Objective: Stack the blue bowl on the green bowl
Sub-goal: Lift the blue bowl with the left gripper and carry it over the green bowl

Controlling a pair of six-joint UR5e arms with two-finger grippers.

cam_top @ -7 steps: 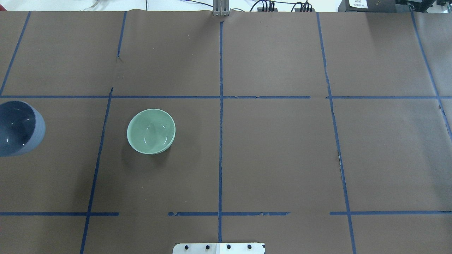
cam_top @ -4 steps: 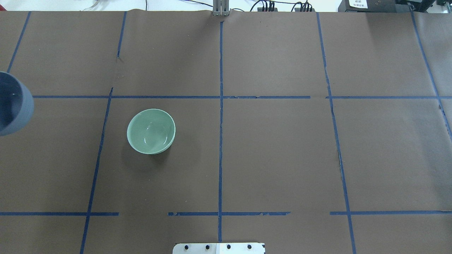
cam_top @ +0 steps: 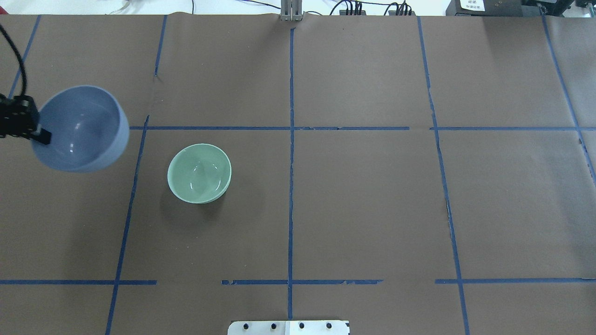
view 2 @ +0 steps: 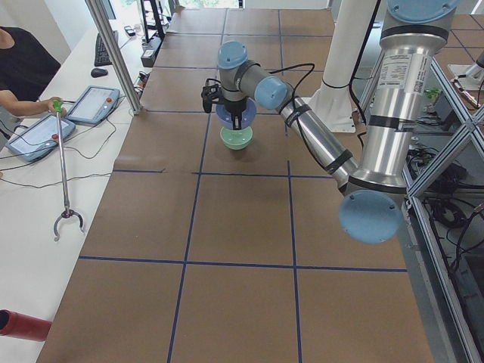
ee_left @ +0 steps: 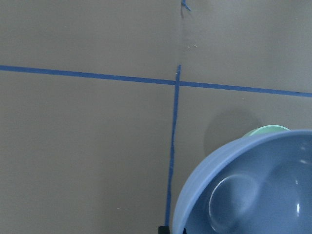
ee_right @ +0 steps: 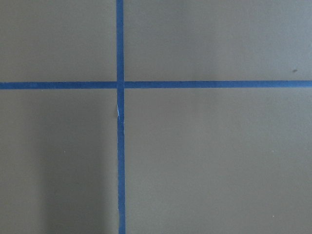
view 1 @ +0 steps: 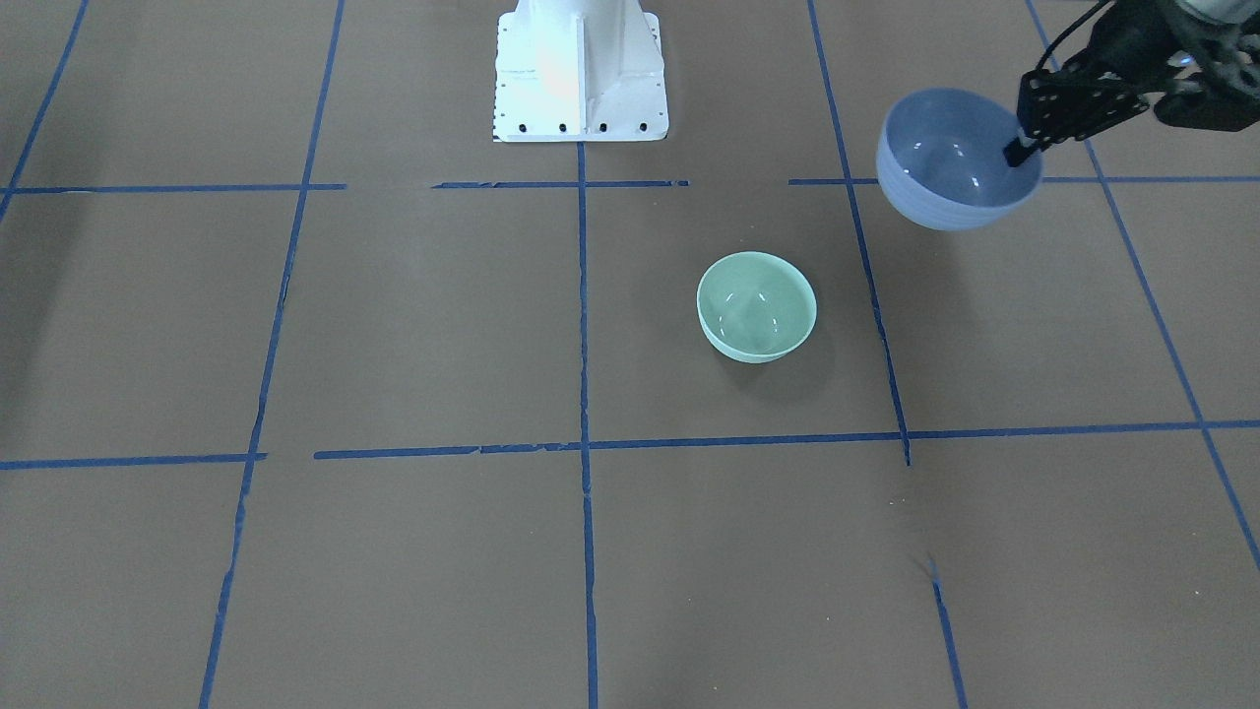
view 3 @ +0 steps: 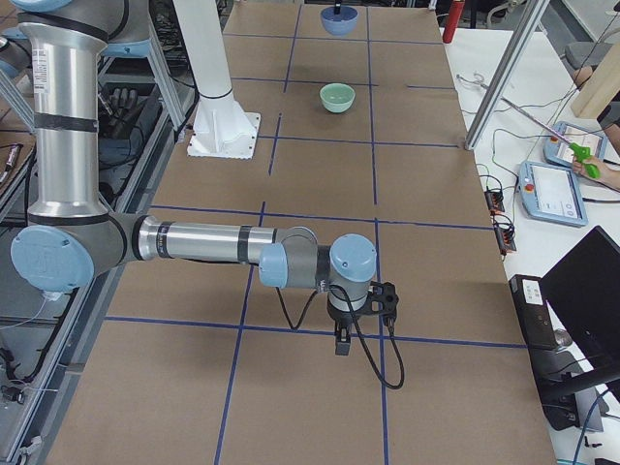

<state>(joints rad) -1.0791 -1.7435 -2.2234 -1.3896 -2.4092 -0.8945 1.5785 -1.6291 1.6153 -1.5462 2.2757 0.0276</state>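
— What surrounds the scene?

— A long worktop [cam_top: 363,209] papered in matte brown, marked into squares by blue tape lines [cam_top: 291,186], some torn or gapped. The light is bright and even, and the shadows are soft.

— And beside it?

— A white side bench [view 2: 30,219] runs along one edge, carrying two touchscreen pendants [view 2: 94,103], a keyboard [view 2: 103,48] and a mouse [view 2: 98,72]. A slanted aluminium post [view 2: 113,53] rises beside the bench. An operator [view 2: 19,60] in black grips a long grabber stick [view 2: 64,174]. Seen from the other end, an open laptop [view 3: 591,291] sits on the bench. Black cables [cam_top: 354,7] trail along the worktop's far edge.
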